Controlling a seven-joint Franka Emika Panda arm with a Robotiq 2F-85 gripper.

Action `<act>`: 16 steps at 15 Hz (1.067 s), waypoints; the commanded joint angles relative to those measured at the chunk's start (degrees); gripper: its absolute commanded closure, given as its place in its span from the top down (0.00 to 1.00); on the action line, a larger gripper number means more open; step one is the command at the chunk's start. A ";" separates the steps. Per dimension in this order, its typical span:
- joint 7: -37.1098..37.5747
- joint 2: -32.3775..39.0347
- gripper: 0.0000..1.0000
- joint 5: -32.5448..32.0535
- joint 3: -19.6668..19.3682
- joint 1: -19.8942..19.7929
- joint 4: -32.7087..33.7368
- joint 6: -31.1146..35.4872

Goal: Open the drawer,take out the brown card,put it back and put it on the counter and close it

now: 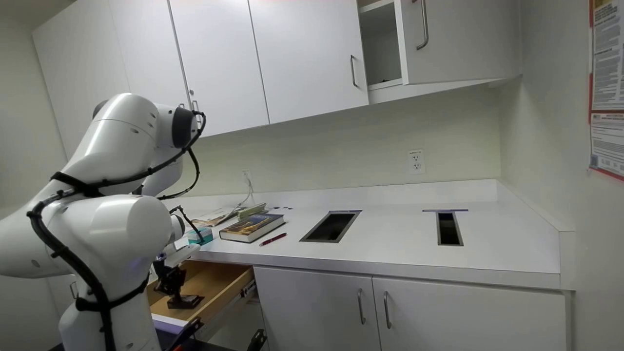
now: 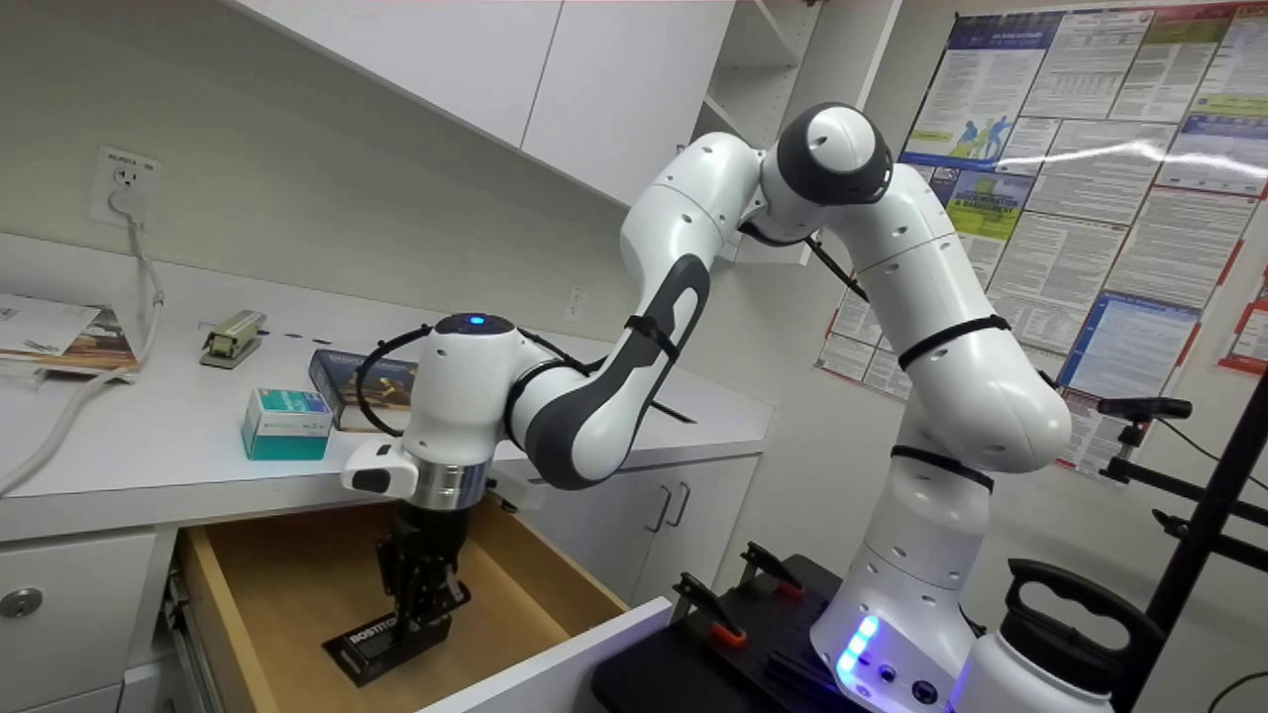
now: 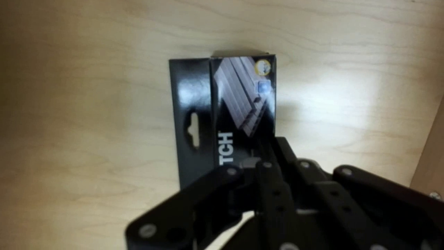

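The drawer is pulled open, with its wooden inside and white front showing; its handle is hidden. The brown card appears as a flat dark package lying on the drawer floor. It shows in an exterior view and in the wrist view, with white lettering and a hang hole. My gripper points down into the drawer at the package, also in both exterior views. Its fingers are close together at the package's edge; whether they pinch it is too dark to tell. The white counter stands above.
On the counter lie a book, a teal-and-white box, a stapler, a red pen and papers. The drawer's side wall stands close to the arm. An upper cabinet door hangs open.
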 commanded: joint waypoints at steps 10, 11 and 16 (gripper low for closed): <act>-1.44 -3.85 0.64 1.83 -1.22 2.67 0.41 -2.73; -2.08 -3.57 0.70 2.16 -1.09 2.31 0.70 -3.07; -7.72 -0.89 1.00 5.72 -0.46 -0.15 2.29 -3.05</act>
